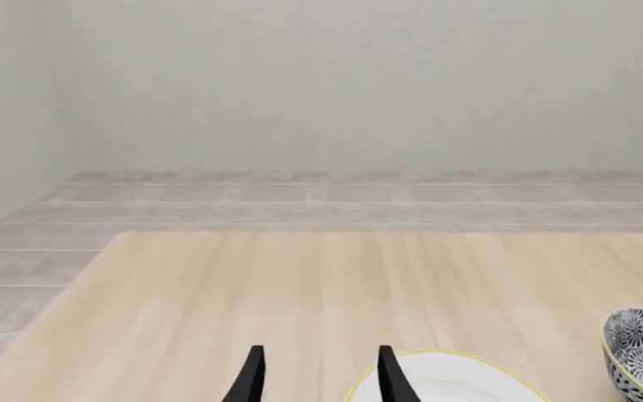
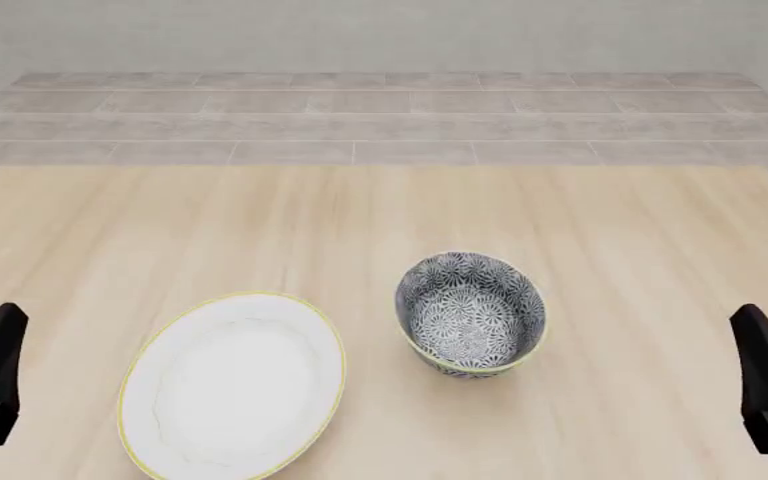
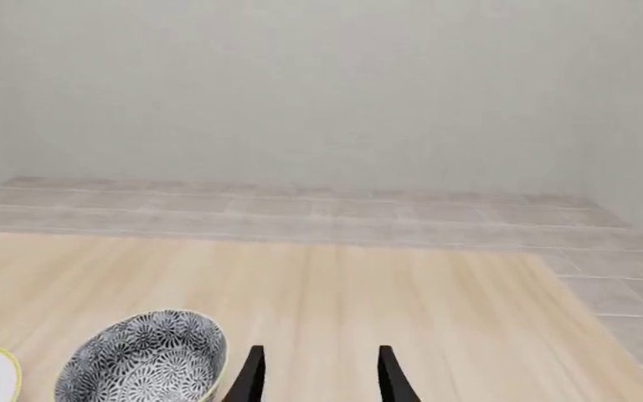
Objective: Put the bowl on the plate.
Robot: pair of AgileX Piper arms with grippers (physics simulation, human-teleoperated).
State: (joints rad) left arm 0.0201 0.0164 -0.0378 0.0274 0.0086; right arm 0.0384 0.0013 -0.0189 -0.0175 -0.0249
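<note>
the bowl (image 2: pixel 471 312) is sitting upright on the table (image 2: pixel 384 210), just beside the plate (image 2: pixel 233 384) and not touching it, with a strip of bare wood showing between their rims. the plate is lying flat toward the left arm's side, the bowl toward the middle and slightly farther from the camera. the right gripper (image 3: pixel 316 373) is waiting at the near right edge with its two fingers spread apart and nothing between them; the left gripper (image 1: pixel 316 373) is likewise standing released and empty at the near left edge. the bowl is lying ahead and to the left of the right gripper, showing close beside its fingers in the right wrist view, while the left wrist view is catching it only at the frame's edge beyond the plate. the right arm is probably the better placed to take the bowl, which must then travel leftward and a little nearer to land on the plate.
</note>
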